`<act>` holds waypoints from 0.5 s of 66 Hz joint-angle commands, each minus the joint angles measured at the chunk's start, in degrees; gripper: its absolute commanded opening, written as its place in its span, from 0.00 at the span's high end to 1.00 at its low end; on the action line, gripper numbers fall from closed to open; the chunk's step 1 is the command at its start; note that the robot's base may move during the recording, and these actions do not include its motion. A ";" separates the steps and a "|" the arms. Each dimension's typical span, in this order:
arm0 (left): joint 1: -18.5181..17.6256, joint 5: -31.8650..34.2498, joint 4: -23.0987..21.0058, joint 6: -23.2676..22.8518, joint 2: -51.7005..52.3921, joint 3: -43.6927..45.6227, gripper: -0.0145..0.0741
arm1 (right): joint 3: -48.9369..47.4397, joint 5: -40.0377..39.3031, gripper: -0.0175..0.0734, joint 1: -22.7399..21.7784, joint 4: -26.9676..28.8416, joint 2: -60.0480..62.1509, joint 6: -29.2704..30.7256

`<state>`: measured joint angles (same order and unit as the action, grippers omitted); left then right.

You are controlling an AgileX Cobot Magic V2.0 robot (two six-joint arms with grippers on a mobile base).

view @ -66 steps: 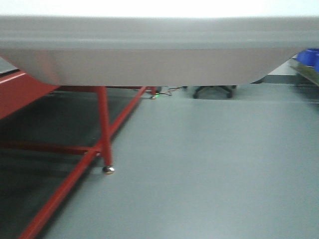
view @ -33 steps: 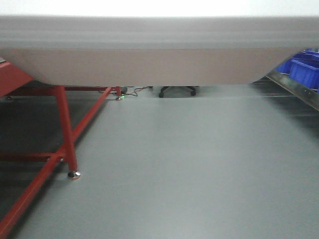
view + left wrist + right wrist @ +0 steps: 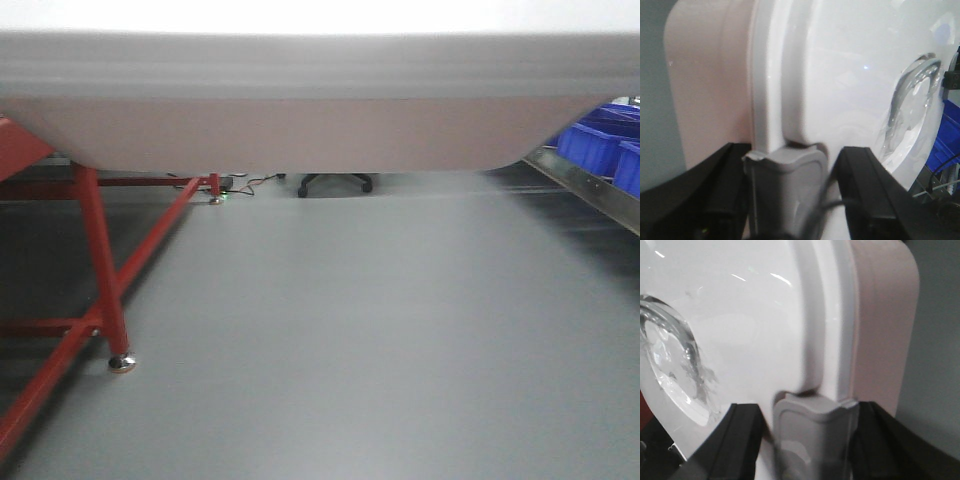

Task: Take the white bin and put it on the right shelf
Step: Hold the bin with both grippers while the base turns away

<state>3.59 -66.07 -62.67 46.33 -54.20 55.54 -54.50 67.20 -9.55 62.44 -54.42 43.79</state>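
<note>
The front view looks low under the white bin (image 3: 300,110) toward the floor; both wrist views press close against its lid from opposite ends.

White bin (image 3: 320,110) fills the front view's top, its upper part cut off; blue bins (image 3: 605,150) cropped at right edge.

1 white bin (image 3: 300,120), 3 blue bins (image 3: 592,146)
</note>
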 commanded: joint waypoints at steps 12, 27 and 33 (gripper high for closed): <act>-0.90 -7.07 -9.50 0.80 0.96 1.83 0.56 | -1.58 2.77 0.38 0.59 11.43 0.94 0.37; -0.90 -7.07 -9.50 0.80 0.96 1.83 0.56 | -1.58 2.77 0.38 0.59 11.43 0.94 0.37; -0.90 -7.07 -9.50 0.80 0.96 1.83 0.56 | -1.58 2.77 0.38 0.59 11.43 0.94 0.37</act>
<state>3.59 -66.07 -62.67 46.33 -54.20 55.54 -54.50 67.20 -9.55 62.44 -54.42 43.79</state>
